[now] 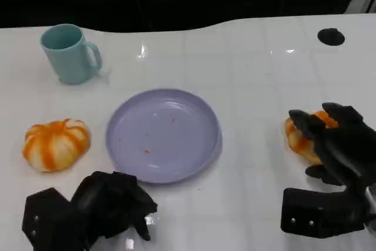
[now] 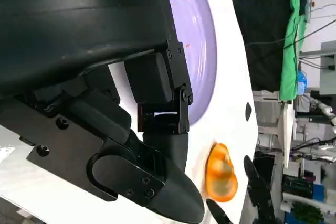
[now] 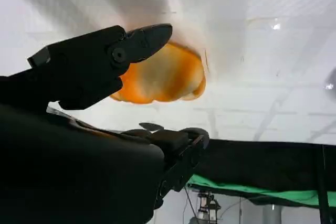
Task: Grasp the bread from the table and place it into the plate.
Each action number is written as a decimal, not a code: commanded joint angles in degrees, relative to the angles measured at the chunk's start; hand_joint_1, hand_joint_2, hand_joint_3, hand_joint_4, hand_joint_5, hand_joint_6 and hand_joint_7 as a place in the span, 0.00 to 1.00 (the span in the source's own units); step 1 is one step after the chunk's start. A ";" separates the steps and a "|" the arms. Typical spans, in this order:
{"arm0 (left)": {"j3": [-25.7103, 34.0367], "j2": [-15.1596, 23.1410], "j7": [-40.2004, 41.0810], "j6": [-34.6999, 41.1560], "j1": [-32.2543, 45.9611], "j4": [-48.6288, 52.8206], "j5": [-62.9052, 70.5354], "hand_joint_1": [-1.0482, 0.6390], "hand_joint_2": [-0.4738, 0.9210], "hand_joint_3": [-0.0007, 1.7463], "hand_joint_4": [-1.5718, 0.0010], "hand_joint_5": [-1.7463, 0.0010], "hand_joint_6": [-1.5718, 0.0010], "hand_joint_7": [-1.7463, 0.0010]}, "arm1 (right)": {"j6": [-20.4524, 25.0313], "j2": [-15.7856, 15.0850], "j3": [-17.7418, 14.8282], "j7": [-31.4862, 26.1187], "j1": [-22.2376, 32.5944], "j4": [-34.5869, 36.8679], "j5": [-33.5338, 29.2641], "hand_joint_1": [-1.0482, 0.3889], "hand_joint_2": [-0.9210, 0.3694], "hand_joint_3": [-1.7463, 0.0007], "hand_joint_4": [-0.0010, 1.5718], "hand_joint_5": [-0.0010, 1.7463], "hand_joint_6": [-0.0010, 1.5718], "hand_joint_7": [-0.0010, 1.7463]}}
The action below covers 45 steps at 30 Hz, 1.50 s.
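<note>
No readable text, no labels, no brands, no numbers, no signs anywhere

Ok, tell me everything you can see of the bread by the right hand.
The bread is an orange and cream roll, rounded and lobed, glossy like plastic. It lies on the white table to the right of the purple plate, not in it. The right hand curls over it, fingers against its top; it is not yet gripped or lifted.

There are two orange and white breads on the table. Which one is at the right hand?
The bread right of the purple plate: the right hand has its open fingers over it. The other bread lies left of the plate, untouched.
</note>
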 commanded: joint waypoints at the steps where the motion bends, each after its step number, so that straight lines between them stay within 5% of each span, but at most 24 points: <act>1: -0.05 0.94 0.22 -0.44 0.79 -0.92 0.36 0.00 0.93 0.01 0.06 0.40 0.04 0.61 | 1.47 0.59 1.20 -1.52 -2.94 4.63 0.79 0.46 0.10 1.00 0.01 0.20 0.16 0.00; 7: -0.27 1.04 0.19 -0.25 1.29 -1.62 0.27 0.00 0.92 0.01 0.07 0.40 0.04 0.61 | 1.72 2.09 2.33 -3.56 -6.75 11.15 2.19 0.47 0.05 0.99 0.06 0.20 0.20 0.01; 16: -0.31 1.07 0.33 0.32 1.95 -2.76 0.14 0.00 0.92 0.01 0.07 0.39 0.03 0.61 | -3.78 2.64 3.38 -12.29 -11.66 21.98 5.64 0.55 0.00 0.96 0.54 0.16 0.48 0.05; 17: -0.31 1.08 0.38 0.39 2.01 -2.86 0.16 0.00 0.92 0.01 0.07 0.39 0.03 0.61 | -5.58 2.58 3.27 -13.67 -11.88 23.07 6.46 0.57 0.00 0.96 0.57 0.26 0.53 0.05; 19: -0.38 1.13 0.56 0.60 2.16 -3.20 0.34 0.00 0.93 0.01 0.07 0.39 0.03 0.61 | -8.57 2.24 3.65 -16.39 -12.34 25.03 7.19 0.60 0.00 0.95 0.57 0.72 0.73 0.11; 20: -0.38 1.13 0.59 0.55 2.17 -3.21 0.37 0.00 0.93 0.01 0.07 0.39 0.03 0.61 | -9.23 2.02 4.11 -17.18 -12.56 25.69 7.04 0.60 0.00 0.95 0.55 0.85 0.76 0.15; 21: -0.38 1.12 0.64 0.52 2.18 -3.21 0.41 0.00 0.93 0.01 0.07 0.39 0.03 0.61 | -10.09 1.73 4.61 -18.52 -12.72 26.25 6.69 0.59 0.00 0.94 0.55 0.94 0.63 0.51; 22: -0.37 1.10 0.68 0.56 2.16 -3.21 0.39 0.00 0.93 0.01 0.07 0.39 0.03 0.61 | -10.90 1.54 4.98 -19.92 -12.86 26.77 6.44 0.60 0.01 0.94 0.55 0.97 0.54 0.74; 24: -0.35 1.09 0.61 0.56 2.10 -3.19 0.30 0.00 0.93 0.01 0.07 0.39 0.04 0.61 | -12.46 1.41 5.30 -22.31 -13.15 27.80 6.59 0.59 0.01 0.94 0.55 0.99 0.44 0.94; 28: -0.37 1.11 0.31 0.23 2.00 -2.96 0.20 0.00 0.93 0.01 0.07 0.39 0.04 0.61 | -14.21 1.63 5.58 -26.12 -13.78 29.36 7.03 0.59 0.03 0.92 0.57 1.00 0.42 1.00; 29: -0.36 1.09 0.40 0.18 1.97 -2.88 0.26 0.00 0.93 0.01 0.07 0.39 0.04 0.61 | -14.54 1.71 5.68 -27.53 -13.89 29.62 6.88 0.59 0.07 0.86 0.57 1.00 0.43 0.99; 31: -0.34 1.06 0.44 0.54 1.92 -2.92 0.17 0.00 0.93 0.01 0.07 0.39 0.04 0.61 | -14.57 2.05 5.86 -30.09 -13.95 29.83 6.59 0.60 0.34 0.53 0.59 1.00 0.44 1.00; 33: -0.39 1.08 0.57 0.52 1.90 -2.92 0.33 0.00 0.93 0.01 0.07 0.39 0.04 0.61 | -14.32 2.33 6.29 -32.38 -13.98 29.77 6.17 0.60 0.44 0.40 0.60 1.00 0.44 1.00; 45: -0.58 0.71 1.12 0.89 2.06 -3.46 0.52 0.00 0.92 0.01 0.08 0.39 0.04 0.61 | -19.96 0.89 7.92 -37.18 -13.40 24.71 5.77 0.60 0.52 0.26 0.63 1.00 0.47 1.00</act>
